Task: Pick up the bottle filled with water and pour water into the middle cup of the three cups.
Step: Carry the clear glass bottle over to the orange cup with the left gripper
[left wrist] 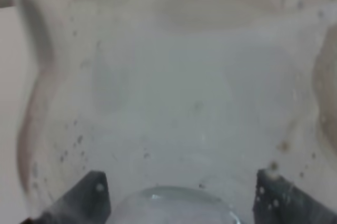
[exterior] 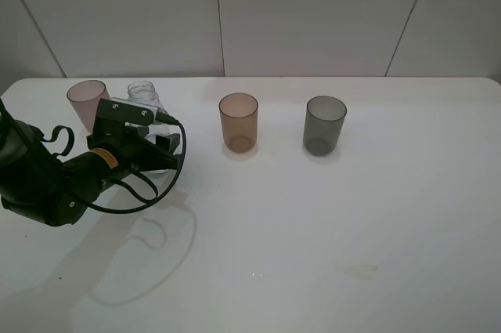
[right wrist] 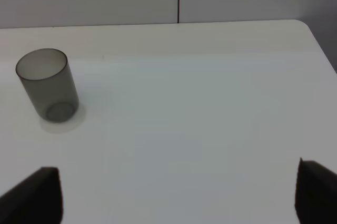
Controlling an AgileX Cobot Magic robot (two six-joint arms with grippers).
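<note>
Left claw, jaws apart, is at the uncapped bottle, which stands on the counter just beside the pinkish-mauve cup. An off-centre squeeze could tip it, slopping water or knocking that cup; carrying it tilted toward the amber middle cup would spill early

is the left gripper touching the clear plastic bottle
Cannot tell. In the left wrist view the small clear plastic bottle sits between the fingers of the left gripper, but neither contact nor a gap shows plainly.

Clear uncapped bottle upright beside pink cup; amber middle cup, then grey cup, upright farther right.
</note>
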